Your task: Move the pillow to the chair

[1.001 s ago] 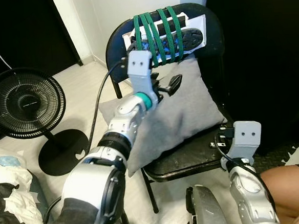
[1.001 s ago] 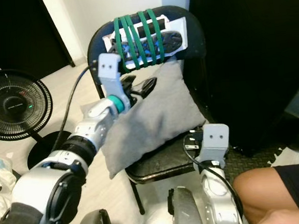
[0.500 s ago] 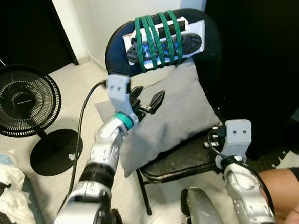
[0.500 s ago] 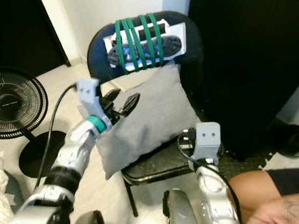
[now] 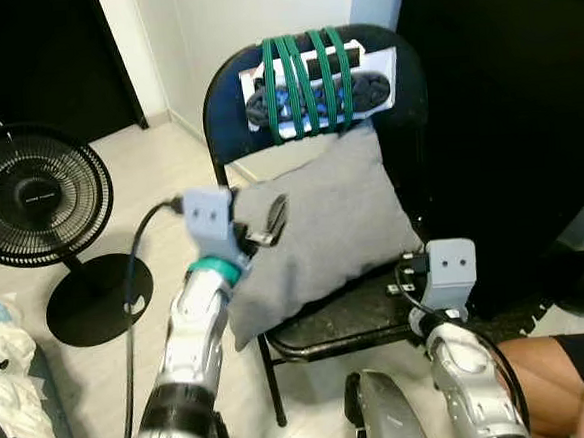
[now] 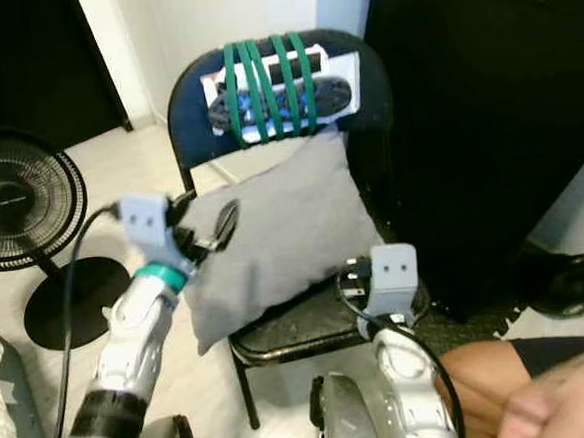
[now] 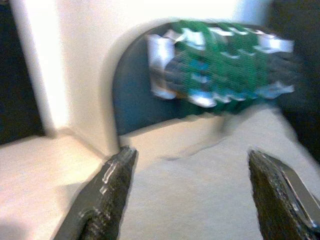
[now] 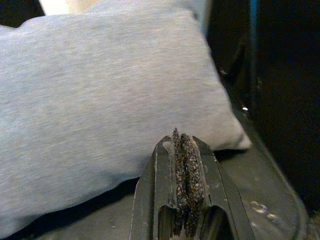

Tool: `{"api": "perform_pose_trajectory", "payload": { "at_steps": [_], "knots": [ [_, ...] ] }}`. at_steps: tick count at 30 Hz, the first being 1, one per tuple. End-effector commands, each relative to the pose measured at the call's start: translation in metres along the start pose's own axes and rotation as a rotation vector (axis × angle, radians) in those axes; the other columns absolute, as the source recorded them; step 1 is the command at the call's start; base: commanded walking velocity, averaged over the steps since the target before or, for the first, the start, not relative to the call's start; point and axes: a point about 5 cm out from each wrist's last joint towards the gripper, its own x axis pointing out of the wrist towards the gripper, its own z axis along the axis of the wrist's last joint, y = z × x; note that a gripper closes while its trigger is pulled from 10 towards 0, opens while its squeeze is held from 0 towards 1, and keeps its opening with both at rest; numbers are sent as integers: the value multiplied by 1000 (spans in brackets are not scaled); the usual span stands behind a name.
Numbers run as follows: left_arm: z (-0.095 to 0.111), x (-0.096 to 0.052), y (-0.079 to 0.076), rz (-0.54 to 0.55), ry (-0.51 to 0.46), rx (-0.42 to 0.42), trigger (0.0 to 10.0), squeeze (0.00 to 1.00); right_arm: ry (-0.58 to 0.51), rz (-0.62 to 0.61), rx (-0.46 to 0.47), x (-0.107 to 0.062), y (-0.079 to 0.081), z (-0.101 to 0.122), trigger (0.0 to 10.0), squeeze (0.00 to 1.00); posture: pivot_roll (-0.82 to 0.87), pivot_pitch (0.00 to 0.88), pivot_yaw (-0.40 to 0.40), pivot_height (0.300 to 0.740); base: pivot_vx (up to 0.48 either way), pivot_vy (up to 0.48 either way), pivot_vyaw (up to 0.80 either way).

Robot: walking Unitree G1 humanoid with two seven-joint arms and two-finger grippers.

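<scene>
The grey pillow [image 5: 323, 227] lay propped on the black folding chair [image 5: 354, 320]. My left gripper [image 5: 264, 224] hung released at its edge; my right gripper [image 8: 184, 172] was clenched empty above the seat.

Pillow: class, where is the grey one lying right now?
In the left eye view the grey pillow sits on the black chair, leaning against its backrest below the green straps, its left corner overhanging the seat by the left gripper.

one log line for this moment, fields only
pillow: on chair seat, leaning on backrest | left gripper: open, at pillow's left edge | right gripper: shut, over seat
</scene>
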Motion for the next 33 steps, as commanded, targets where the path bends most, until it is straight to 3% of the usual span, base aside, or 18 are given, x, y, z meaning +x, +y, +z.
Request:
{"api": "perform_pose_trajectory", "payload": {
  "at_steps": [1, 4, 11, 24, 33],
  "knots": [
    [2, -3, 5, 50, -14, 32, 10000, 0, 10, 14, -10, -1, 2, -3, 10000, 0, -35, 0, 20, 590, 0, 0, 0],
    [-9, -12, 5, 60, 34, 42, 10000, 0, 13, 25, -50, 1, 7, -4, 10000, 0, -37, 0, 13, 590, 0, 0, 0],
    [-16, -13, -1, 74, 86, 33, 10000, 0, 6, 49, -45, 2, 11, -3, 10000, 0, -47, 0, 24, 590, 0, 0, 0],
    [-15, -7, -3, 73, 95, 64, 10000, 0, 4, 72, -13, -3, 16, -7, 10000, 0, -17, 0, 38, 590, 0, 0, 0],
    [-14, -5, -7, 83, 96, 57, 10000, 0, -9, 96, -7, -2, 20, -5, 10000, 0, -16, 0, 37, 620, 0, 0, 0]
  ]
}}
